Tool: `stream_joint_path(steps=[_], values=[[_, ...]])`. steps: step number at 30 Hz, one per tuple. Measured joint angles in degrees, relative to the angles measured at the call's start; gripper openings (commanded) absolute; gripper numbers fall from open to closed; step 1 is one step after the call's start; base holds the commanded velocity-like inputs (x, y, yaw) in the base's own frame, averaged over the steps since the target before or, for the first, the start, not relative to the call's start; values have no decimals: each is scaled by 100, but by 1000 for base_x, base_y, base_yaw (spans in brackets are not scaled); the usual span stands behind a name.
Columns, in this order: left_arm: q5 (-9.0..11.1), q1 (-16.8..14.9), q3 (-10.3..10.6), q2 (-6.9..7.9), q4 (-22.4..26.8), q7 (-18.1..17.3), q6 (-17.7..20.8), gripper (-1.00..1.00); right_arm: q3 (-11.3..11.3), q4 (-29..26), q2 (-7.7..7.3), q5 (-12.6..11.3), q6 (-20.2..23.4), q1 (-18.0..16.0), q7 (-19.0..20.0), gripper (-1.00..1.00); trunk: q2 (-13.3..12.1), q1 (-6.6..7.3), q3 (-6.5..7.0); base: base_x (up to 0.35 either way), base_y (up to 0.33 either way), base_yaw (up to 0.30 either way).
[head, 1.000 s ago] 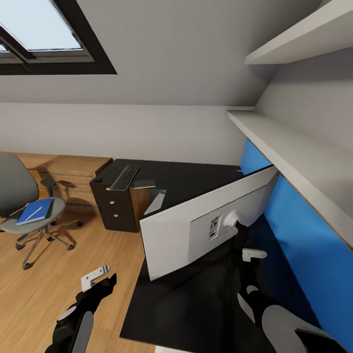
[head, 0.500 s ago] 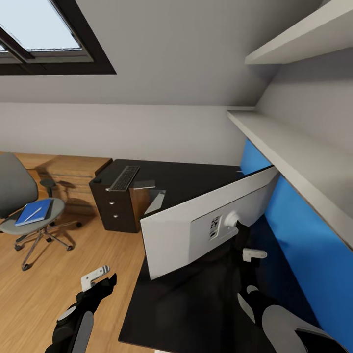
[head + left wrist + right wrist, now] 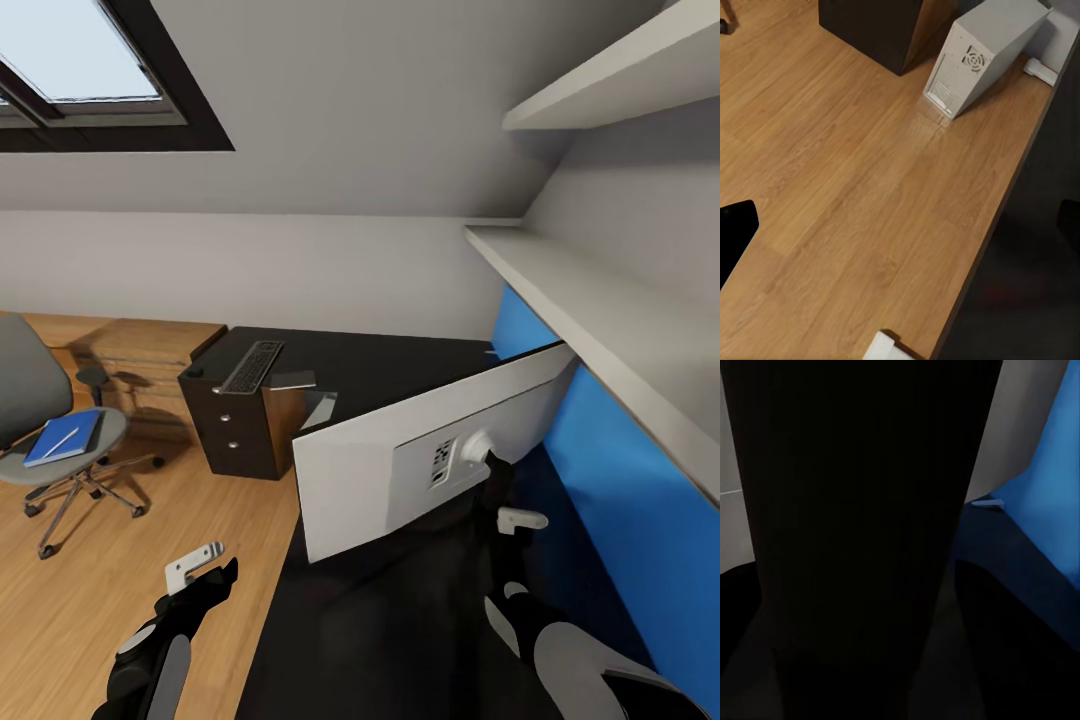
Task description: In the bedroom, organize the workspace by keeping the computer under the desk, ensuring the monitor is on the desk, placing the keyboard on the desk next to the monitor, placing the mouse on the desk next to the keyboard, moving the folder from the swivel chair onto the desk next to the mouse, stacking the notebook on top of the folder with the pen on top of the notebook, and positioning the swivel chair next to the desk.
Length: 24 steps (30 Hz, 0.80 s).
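From the head view, the monitor [image 3: 400,470] stands on the black desk [image 3: 390,620] with its light grey back toward us, tilted. The right gripper [image 3: 497,478] is at the black stand behind the screen; I cannot tell how its jaws stand. The left gripper [image 3: 205,572] hangs over the wooden floor [image 3: 120,600], its jaws also not clear to me. The keyboard [image 3: 252,365] lies on the far part of the desk. The swivel chair [image 3: 50,440] is well apart, with the folder [image 3: 62,438] and the pen [image 3: 62,439] on its seat.

In the left wrist view, the computer [image 3: 982,56] stands on the floor beside the desk edge.

In the right wrist view, the dark stand [image 3: 862,525] is very close.
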<state>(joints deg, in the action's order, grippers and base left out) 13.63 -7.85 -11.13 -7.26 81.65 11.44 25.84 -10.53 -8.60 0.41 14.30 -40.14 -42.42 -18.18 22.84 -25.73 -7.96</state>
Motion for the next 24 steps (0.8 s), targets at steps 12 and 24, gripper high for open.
stream_joint_path(steps=[12, 24], values=[[0, -1, 1, 0, 0, 1, 0, 100, -56, 20, 1, 1, 36, 3, 7, 100, -5, -2, -1, 0, 0, 0], [-1, -1, 0, 0, 0, 1, 4, 100, -56, 20, 1, 7, 33, 6, 6, 100, -5, -3, -1, -23, 10, 0]])
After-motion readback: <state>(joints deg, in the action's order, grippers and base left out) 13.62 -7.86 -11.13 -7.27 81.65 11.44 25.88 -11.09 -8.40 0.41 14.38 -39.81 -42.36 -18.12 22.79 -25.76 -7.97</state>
